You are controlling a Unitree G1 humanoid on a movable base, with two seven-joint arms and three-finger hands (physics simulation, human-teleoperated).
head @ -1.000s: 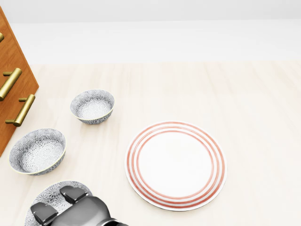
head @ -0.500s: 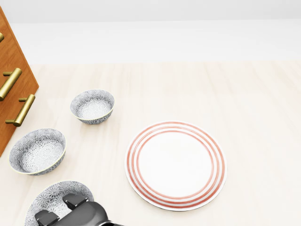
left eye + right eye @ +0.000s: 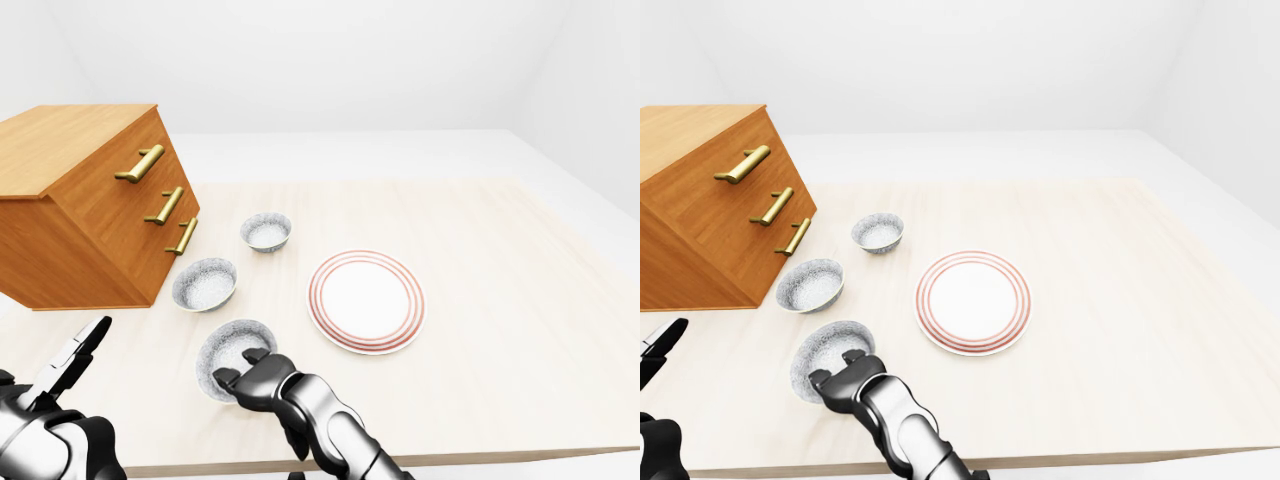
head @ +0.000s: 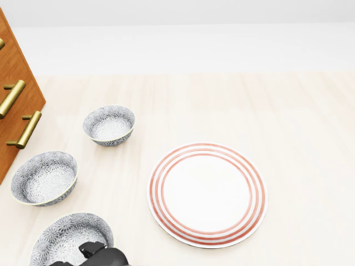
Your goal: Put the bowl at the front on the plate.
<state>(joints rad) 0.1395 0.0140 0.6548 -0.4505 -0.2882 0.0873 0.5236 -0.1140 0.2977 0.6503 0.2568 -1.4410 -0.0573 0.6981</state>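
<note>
You are presenting the fingers of your right hand curled at the lower rim of the lowest patterned bowl, which is sitting left of the red-ringed plate; their closure cannot be confirmed, so be seating them before lifting.

The bowl is shallow, white with a fine grey pattern, and stands upright and empty on the surface. In the left-eye view the right hand is at its lower rim, fingers over the edge. The plate, white with red rings, lies flat up and right of the hand, apart from the bowl.
</note>
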